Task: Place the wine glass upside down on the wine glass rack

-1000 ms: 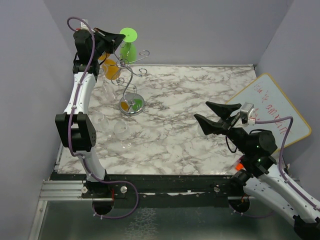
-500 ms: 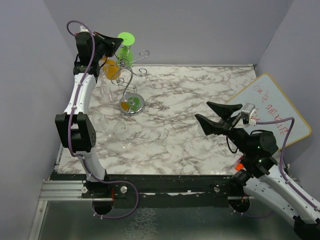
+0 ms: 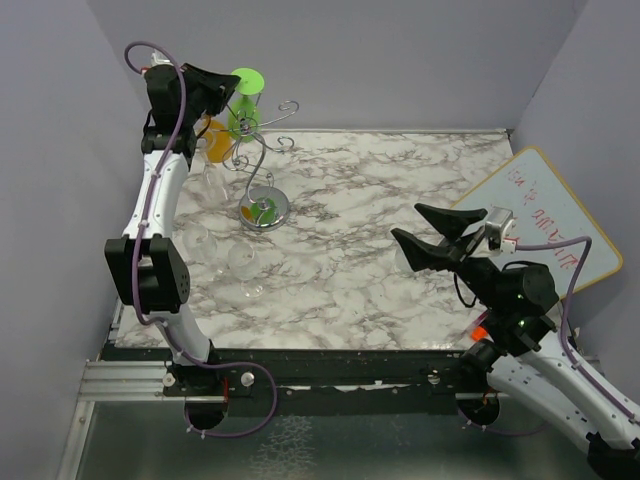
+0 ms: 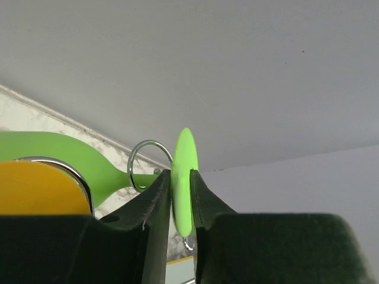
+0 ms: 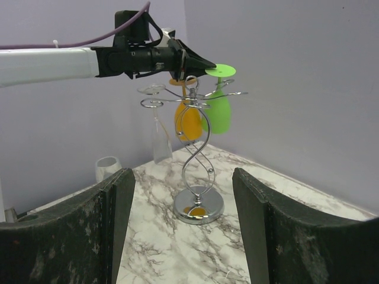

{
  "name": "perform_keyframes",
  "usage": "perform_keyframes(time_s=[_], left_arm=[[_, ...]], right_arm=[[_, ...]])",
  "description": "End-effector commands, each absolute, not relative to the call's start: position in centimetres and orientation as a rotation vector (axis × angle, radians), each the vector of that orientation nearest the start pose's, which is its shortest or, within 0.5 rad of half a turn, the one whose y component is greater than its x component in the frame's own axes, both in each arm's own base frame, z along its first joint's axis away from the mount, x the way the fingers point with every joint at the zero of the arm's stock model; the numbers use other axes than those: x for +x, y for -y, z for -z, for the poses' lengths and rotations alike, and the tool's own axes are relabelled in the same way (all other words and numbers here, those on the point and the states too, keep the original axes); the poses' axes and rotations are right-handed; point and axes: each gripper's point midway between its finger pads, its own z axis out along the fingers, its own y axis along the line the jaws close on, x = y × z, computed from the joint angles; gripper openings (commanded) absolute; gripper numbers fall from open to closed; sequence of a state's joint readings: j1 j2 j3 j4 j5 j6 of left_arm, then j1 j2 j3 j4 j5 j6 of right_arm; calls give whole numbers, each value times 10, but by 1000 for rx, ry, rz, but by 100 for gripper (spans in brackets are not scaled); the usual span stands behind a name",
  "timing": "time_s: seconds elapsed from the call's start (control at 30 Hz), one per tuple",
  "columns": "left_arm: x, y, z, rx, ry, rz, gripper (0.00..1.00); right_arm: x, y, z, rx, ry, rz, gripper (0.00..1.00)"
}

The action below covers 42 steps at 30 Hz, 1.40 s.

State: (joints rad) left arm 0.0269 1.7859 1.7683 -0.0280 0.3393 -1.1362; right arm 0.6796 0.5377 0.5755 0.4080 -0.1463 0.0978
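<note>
The green wine glass point(image 3: 240, 120) hangs upside down, its bowl below and its round foot point(image 3: 248, 78) on top, with the stem inside a curled arm of the silver wine glass rack point(image 3: 258, 170). My left gripper point(image 3: 236, 86) is just opening around the foot's edge. In the left wrist view the gripper's fingers are parting around the green foot point(image 4: 183, 151) beside a rack ring point(image 4: 137, 168). The right wrist view shows the glass point(image 5: 219, 112), the rack point(image 5: 198, 160) and the left gripper point(image 5: 200, 63). My right gripper point(image 3: 432, 238) is open and empty, well to the right of the rack.
An orange glass point(image 3: 217, 140) and a clear glass point(image 5: 159, 133) also hang on the rack. Clear glasses point(image 3: 243, 262) stand on the marble table point(image 3: 380, 200) at the left, one near the wall point(image 5: 108, 168). A whiteboard point(image 3: 545, 215) leans at the right.
My left gripper has carried the green glass slightly left and down, bringing its stem into the rack's arm. The right arm has barely moved.
</note>
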Motion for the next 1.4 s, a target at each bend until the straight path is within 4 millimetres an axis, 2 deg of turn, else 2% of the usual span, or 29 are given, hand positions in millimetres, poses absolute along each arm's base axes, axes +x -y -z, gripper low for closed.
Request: perform_keyframes(time_s=[0.0,0.2,0.33,0.57,0.83,0.97,1.1,1.23,1.37], left_arm=[[538,71,-410,-712,-1558,1076,24],[531,65,-412,-718,-1556,1055,33],[524,63,-410,-714,-1570,1045,44],[509,61,-415,-688,-1586,1040,50],[473,75,-426,-568,-1606,1163,55],[448,72,-437,-503,-1597,1123,58],[404,80,-452,-337,-1604,1065,67],[351,83,-455,-172,-1630,927,79],[309,94,-439,17,-1702,861,88]], right_arm=[[198,-196,-379,-447,-1099,-775,72],[197,-194,-379,-421,-1097,-794,72],[197,-193,-378,-408,-1100,-804,72],[197,-191,-378,-388,-1110,-806,72],[192,-196,-373,-419,-1104,-829,80],[198,-201,-366,-408,-1157,-847,81],[207,-204,-358,-402,-1239,-838,88],[214,-207,-354,-382,-1275,-835,91],[223,-205,-353,-330,-1296,-825,90]])
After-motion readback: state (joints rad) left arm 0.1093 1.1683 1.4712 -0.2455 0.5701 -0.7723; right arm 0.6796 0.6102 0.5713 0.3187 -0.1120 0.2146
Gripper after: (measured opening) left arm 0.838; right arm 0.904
